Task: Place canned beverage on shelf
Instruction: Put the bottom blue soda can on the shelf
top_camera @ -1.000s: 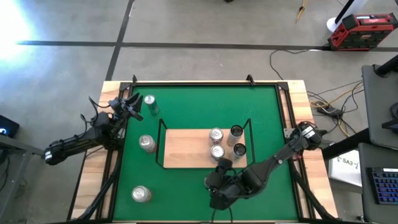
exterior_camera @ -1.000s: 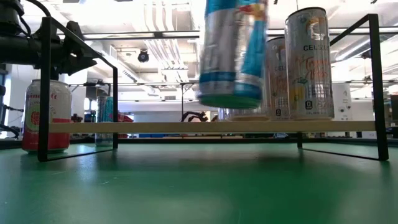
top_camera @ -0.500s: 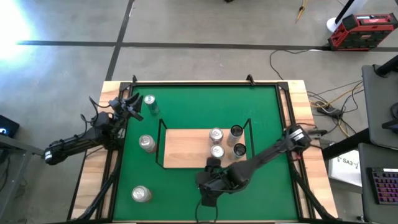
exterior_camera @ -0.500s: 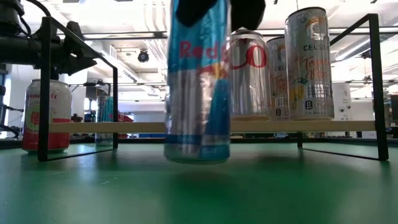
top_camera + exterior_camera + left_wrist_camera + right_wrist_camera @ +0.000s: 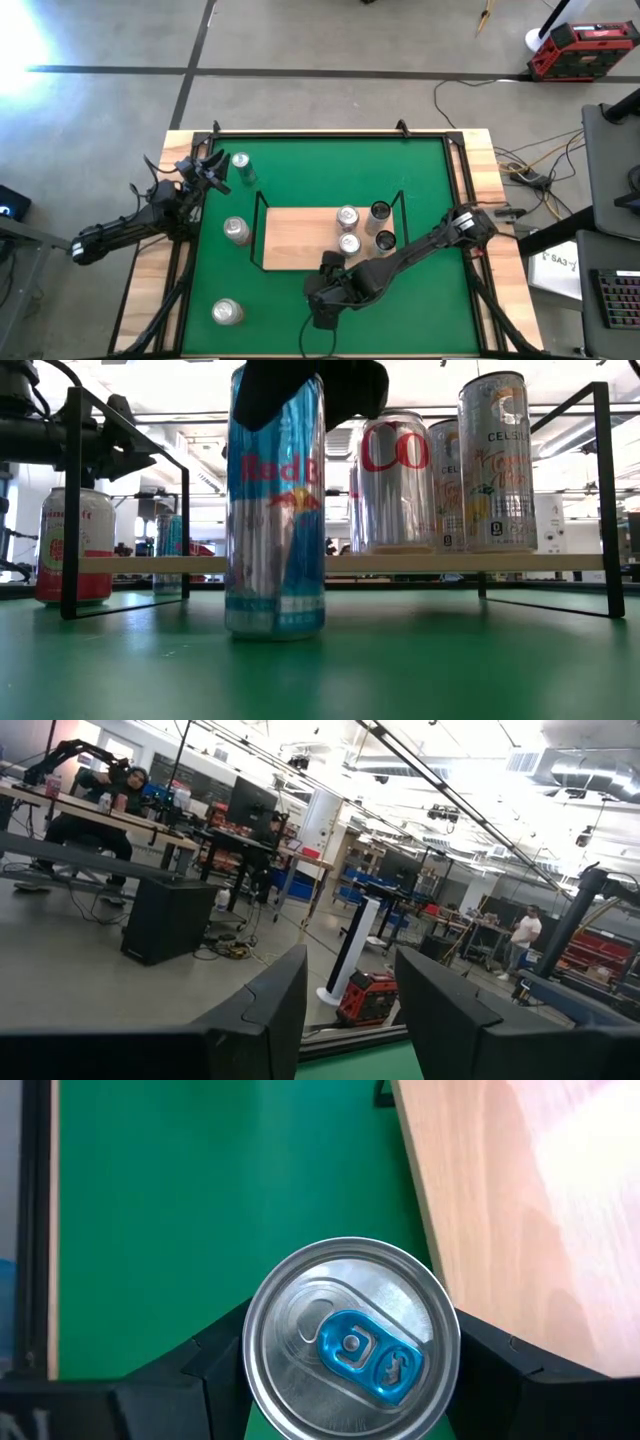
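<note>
My right gripper [image 5: 321, 300] is shut on a blue and silver canned beverage [image 5: 275, 510]. The can stands upright on the green tabletop, just off the near edge of the shelf [image 5: 298, 240], a light-wood board with a black wire rail. In the right wrist view the can's top [image 5: 350, 1342] sits between my two fingers, and the board's near edge [image 5: 470, 1210] lies beside it. My left gripper [image 5: 212, 170] waits at the table's far left, a narrow gap between its fingers [image 5: 285, 1010], holding nothing. My right gripper pinches the can's upper side wall [image 5: 252, 1355] just under the rim, one finger [image 5: 215, 1355] on each opposite side. The fingers slant down from above, from the table's right. The can is upright, and its base [image 5: 275, 630] looks set on the green felt.
Several cans stand on the right part of the shelf, among them a silver one [image 5: 395, 480] and a white one [image 5: 492, 460]. Three more cans [image 5: 240, 165] [image 5: 236, 230] [image 5: 227, 312] stand on the felt to the shelf's left. The board's left half is bare.
My right gripper has carried the can toward the table's left edge and down. The can hung tilted at shelf height a second ago. It now stands upright, down at the tabletop in front of the shelf.
</note>
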